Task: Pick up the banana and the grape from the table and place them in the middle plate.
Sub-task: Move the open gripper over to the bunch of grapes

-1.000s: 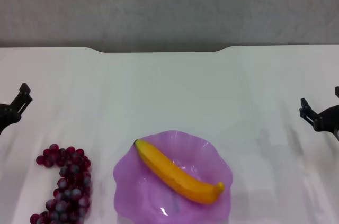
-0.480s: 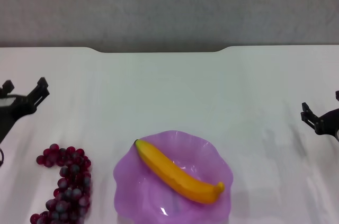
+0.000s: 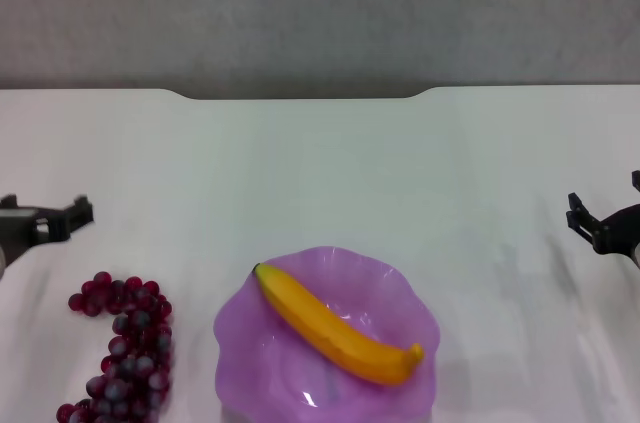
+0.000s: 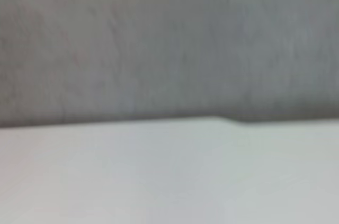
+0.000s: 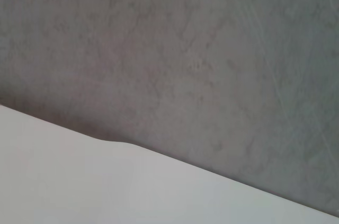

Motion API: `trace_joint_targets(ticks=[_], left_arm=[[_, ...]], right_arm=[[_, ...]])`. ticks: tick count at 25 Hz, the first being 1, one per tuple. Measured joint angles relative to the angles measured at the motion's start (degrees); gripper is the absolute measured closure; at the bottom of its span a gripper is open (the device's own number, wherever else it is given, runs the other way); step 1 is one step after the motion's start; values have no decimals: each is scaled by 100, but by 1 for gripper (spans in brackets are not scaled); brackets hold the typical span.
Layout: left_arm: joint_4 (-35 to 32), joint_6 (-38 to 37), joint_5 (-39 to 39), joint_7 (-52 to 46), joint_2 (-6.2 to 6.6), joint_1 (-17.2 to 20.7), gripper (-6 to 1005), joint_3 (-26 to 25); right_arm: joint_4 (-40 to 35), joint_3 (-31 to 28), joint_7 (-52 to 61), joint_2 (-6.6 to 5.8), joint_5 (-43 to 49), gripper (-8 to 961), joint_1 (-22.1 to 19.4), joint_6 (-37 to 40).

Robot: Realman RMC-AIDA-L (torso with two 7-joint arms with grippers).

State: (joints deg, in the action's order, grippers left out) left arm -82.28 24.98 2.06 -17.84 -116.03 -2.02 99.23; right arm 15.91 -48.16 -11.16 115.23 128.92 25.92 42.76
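Note:
The banana (image 3: pixel 336 326) lies slantwise inside the purple scalloped middle plate (image 3: pixel 400 288) at the near centre of the table (image 3: pixel 320 163). The grape bunch (image 3: pixel 125 343) lies on the table to the left of the plate, apart from it. My left gripper (image 3: pixel 45 206) is open and empty at the left edge, a little beyond the far end of the grape bunch. My right gripper (image 3: pixel 605 195) is open and empty at the right edge, well away from the plate. Both wrist views show only the table (image 4: pixel 159 176) (image 5: pixel 79 181) and the wall behind it.
A grey wall (image 3: pixel 320 13) stands behind the table's notched far edge (image 3: pixel 300 96). Nothing else lies on the white tabletop.
My left gripper has come further into view from the left, then dropped lower toward the grape bunch. My right gripper has barely moved. The banana, plate and grape have not moved.

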Motion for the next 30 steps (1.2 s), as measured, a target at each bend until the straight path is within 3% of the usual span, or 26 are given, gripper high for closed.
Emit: trace_joint_targets(ticks=[3,8,11,14,18,24,30], left_arm=[[-463,960,926,1189,1,-77,109,-181],[-989,2553,2982,3495,-21,-258,109,-1182],[-1177,3427,3213,3823,-29,-422,109,-1574],[-1252,4233,2665,3823,-35,-634,109,-1590],[-1105,4556,2348,3817,-47,-789,109,-1514],[-417,4385,2357,3826,-70,-1040,109,-1394],[105,4156,3002,4174,-62,-1159,109,-1396]], right_arm=[[0,0,0,-3,1,68,1,1],[0,6,0,-7,7,68,30,3],[1,24,0,-6,12,68,51,1],[0,60,0,-2,-2,68,54,-1],[0,72,0,0,-20,68,62,-4],[0,72,0,0,-25,68,62,-6],[0,70,0,0,-26,68,62,-6]])
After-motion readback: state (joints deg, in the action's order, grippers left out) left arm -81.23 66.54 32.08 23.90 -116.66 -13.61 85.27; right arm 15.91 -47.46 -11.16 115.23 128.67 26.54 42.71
